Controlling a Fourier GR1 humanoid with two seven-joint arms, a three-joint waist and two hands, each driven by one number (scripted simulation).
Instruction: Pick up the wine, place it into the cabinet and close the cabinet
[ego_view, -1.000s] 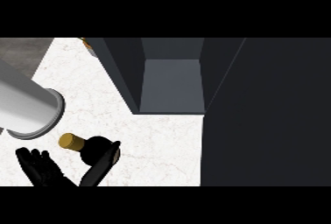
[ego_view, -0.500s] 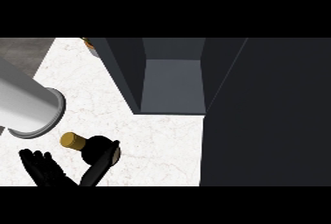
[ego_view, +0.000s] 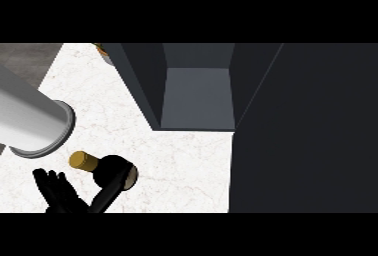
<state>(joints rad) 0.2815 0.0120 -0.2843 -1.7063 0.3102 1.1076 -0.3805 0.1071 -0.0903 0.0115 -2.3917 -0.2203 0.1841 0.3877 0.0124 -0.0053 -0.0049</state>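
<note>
Wine bottle (ego_view: 112, 171) waits to be grabbed; the left hand (ego_view: 63, 196), fingers spread beside it, should close round it.

A kitchen: white marbled counter (ego_view: 184, 160) bearing a dark, open cabinet (ego_view: 198, 100).

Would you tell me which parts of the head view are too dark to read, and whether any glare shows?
Head view: no glare; the marble counter is evenly lit; the cabinet interior reads grey, its right side almost black; the left hand and wine bottle merge, black on black.
</note>
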